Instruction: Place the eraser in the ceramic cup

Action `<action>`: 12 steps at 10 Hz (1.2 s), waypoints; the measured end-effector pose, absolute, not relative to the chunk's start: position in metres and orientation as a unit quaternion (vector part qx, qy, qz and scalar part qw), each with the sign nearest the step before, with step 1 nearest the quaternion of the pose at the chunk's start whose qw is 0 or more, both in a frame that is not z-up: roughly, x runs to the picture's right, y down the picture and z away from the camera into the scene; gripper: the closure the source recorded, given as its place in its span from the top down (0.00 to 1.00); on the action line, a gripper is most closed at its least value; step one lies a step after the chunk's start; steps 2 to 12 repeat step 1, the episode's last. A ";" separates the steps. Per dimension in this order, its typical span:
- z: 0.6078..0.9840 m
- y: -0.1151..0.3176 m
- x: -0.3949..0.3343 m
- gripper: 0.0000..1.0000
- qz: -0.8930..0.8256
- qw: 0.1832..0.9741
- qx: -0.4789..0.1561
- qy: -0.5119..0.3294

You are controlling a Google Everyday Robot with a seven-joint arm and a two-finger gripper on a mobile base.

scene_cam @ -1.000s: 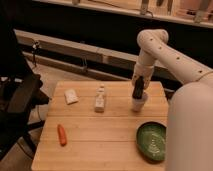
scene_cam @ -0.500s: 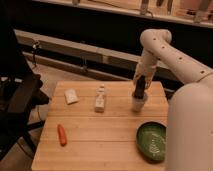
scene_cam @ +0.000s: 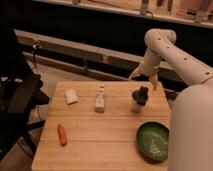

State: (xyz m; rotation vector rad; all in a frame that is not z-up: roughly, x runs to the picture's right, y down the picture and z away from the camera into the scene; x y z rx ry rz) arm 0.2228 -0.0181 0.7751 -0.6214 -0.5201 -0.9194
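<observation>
Camera view, looking down at an angle: a wooden tabletop (scene_cam: 107, 142) carries five items. The ceramic cup (scene_cam: 137, 104) stands upright near the far right edge. A dark eraser (scene_cam: 141, 94) sits in the cup, its upper part protruding above the rim. The claw (scene_cam: 143, 76) hangs above and slightly behind the cup, apart from the eraser, with nothing between its fingers; the fingers are spread, one pointing left and one pointing down to the right. The white arm (scene_cam: 172, 50) runs from the claw up to a rounded joint at the upper right, then descends along the right edge of the frame.

A small bottle (scene_cam: 100, 98) stands upright near the middle of the tabletop, to the left of the cup and well apart from it. A pale flat packet (scene_cam: 71, 96) lies left of the bottle, near the far left corner. An orange carrot (scene_cam: 62, 134) lies near the left edge, closer to the front. A green bowl (scene_cam: 153, 141) rests at the front right, below the cup and apart from it.

A dark chair (scene_cam: 17, 97) stands on the floor to the left of the tabletop.
</observation>
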 end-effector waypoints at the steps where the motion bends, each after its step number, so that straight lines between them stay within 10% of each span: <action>1: 0.774 -0.018 0.223 0.78 -0.433 0.818 -0.289 -0.245; 12: 0.774 -0.018 0.223 0.78 -0.433 0.818 -0.289 -0.245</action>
